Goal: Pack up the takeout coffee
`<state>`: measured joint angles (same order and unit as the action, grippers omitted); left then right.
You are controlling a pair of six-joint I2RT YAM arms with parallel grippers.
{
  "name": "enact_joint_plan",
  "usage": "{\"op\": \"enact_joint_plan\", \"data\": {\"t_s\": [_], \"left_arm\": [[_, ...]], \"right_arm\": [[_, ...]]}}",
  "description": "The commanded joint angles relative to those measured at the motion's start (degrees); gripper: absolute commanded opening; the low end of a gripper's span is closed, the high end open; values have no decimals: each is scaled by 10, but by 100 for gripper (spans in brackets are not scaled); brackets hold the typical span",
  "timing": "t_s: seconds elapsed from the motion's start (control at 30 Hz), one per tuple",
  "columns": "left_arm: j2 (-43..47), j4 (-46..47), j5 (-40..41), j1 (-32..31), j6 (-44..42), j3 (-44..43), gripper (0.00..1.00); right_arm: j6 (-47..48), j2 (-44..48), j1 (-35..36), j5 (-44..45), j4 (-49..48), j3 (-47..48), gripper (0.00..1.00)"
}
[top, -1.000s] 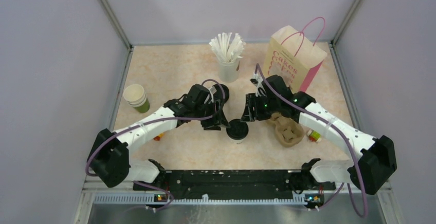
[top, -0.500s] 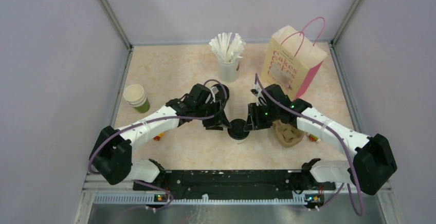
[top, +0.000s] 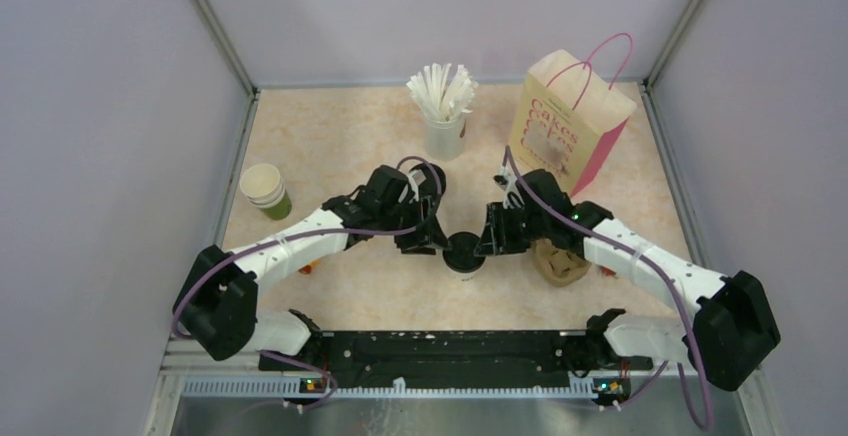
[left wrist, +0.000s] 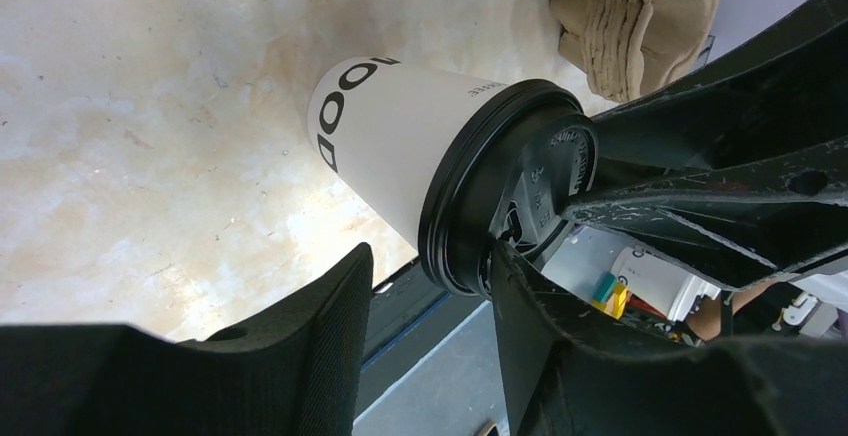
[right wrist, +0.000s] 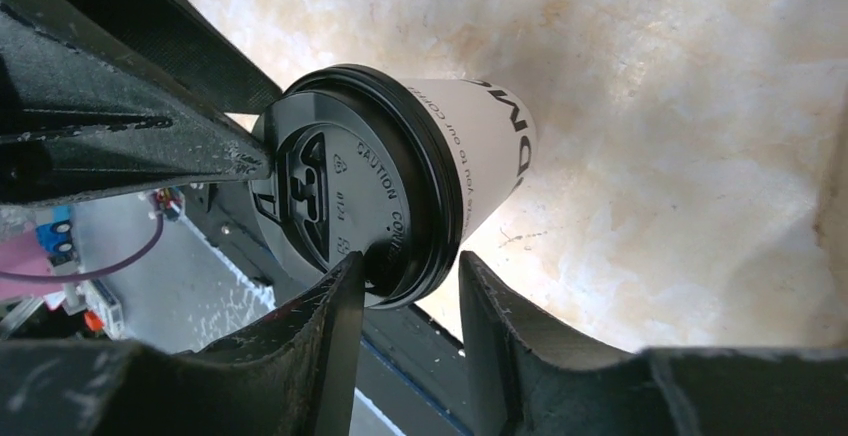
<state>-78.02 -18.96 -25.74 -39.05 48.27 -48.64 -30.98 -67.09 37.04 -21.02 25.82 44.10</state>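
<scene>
The takeout coffee (top: pixel 463 253), a white paper cup with a black lid, stands on the table between both arms. In the left wrist view the takeout coffee (left wrist: pixel 395 146) lies just ahead of my left gripper (left wrist: pixel 428 256), which is open. One of its fingers touches the lid top and the other stands apart from the cup's side. My left gripper (top: pixel 437 241) is at the cup's left. My right gripper (right wrist: pixel 412 261) is open around the lid's rim (right wrist: pixel 425 206), one finger on the lid top, the other at the rim's outside. My right gripper (top: pixel 487 243) is at the cup's right.
A white cup of straws (top: pixel 443 106) and a cream paper bag with pink handles (top: pixel 570 121) stand at the back. A stack of cream-and-green cups (top: pixel 265 191) is at the left. A brown pulp cup carrier (top: pixel 560 261) lies under the right arm.
My right gripper has moved down to the cup's lid and narrowed its jaws. The left gripper has closed a little and stayed beside the cup. The cup has not moved.
</scene>
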Motion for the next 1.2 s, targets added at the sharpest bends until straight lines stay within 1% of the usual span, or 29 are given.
{"op": "enact_joint_plan", "data": {"t_s": [0.0, 0.13, 0.2, 0.27, 0.33, 0.37, 0.4, 0.43, 0.47, 0.6, 0.63, 0.7, 0.77, 0.87, 1.03, 1.1, 1.17], "left_arm": [[2, -56, 24, -2, -28, -46, 54], [1, -109, 41, -2, -46, -128, 61], [8, -124, 48, -1, -52, -166, 67], [16, -125, 49, -2, -62, -192, 72], [23, -134, 55, -1, -71, -223, 78], [25, -145, 62, -1, -77, -239, 82], [26, -154, 69, -1, -85, -255, 95], [28, -161, 75, -1, -93, -270, 98], [31, -169, 78, -1, -102, -281, 99], [48, -203, 101, -1, -128, -309, 99], [57, -207, 107, -1, -131, -305, 99], [77, -206, 115, -1, -134, -284, 99], [98, -206, 121, -1, -132, -260, 99], [132, -208, 134, -1, -124, -224, 99], [163, -219, 132, 0, -140, -181, 99], [165, -235, 136, 1, -149, -180, 99], [170, -242, 132, 1, -159, -173, 99]], "right_arm": [[11, 1, -4, 59, 53, 71, 42], [6, 9, -4, 110, 101, 157, 50], [2, 18, -4, 135, 114, 192, 54], [3, 31, -4, 166, 117, 222, 64], [7, 42, -4, 221, 130, 258, 75], [18, 44, -5, 246, 136, 276, 79], [31, 45, -5, 272, 146, 295, 85], [49, 43, -5, 298, 156, 314, 91], [70, 40, -5, 324, 166, 333, 93], [152, 5, -5, 455, 241, 423, 96], [178, -7, -5, 479, 256, 438, 96], [237, -27, -6, 495, 268, 474, 96], [285, -45, -7, 494, 269, 497, 94], [326, -72, -10, 477, 280, 533, 90], [316, -111, -18, 458, 307, 559, 83], [314, -116, -37, 441, 306, 554, 80], [314, -117, -70, 415, 298, 552, 77]]}}
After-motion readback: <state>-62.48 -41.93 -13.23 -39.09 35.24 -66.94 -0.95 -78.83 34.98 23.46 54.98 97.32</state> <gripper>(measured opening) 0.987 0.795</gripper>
